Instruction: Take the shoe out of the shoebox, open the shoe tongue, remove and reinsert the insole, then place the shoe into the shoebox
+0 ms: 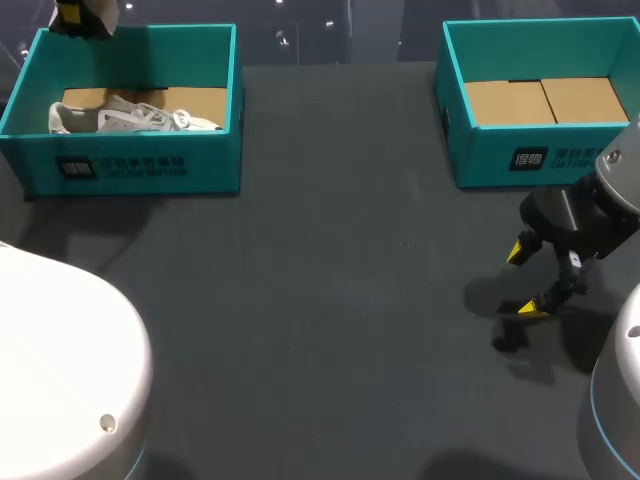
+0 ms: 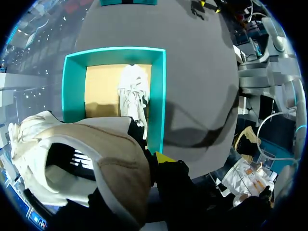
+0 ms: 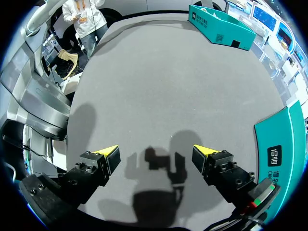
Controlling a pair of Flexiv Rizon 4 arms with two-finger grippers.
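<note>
A white and beige shoe (image 2: 72, 163) hangs close in front of the left wrist camera. My left gripper (image 2: 155, 162) is shut on its collar, with one yellow fingertip (image 2: 163, 157) showing beside it. In the head view this gripper (image 1: 82, 15) is high over the far left corner of the left teal shoebox (image 1: 140, 165). A second white shoe (image 1: 130, 117) lies on its side on the box's cardboard floor, also seen from above in the left wrist view (image 2: 132, 94). My right gripper (image 1: 530, 280) hovers open above bare table, nothing between its fingers (image 3: 156, 156).
A second teal shoebox (image 1: 480, 160) stands at the back right with only cardboard inside, just beyond my right gripper; its wall (image 3: 284, 144) shows beside that gripper. Dark table (image 1: 330, 300) stretches between the two boxes.
</note>
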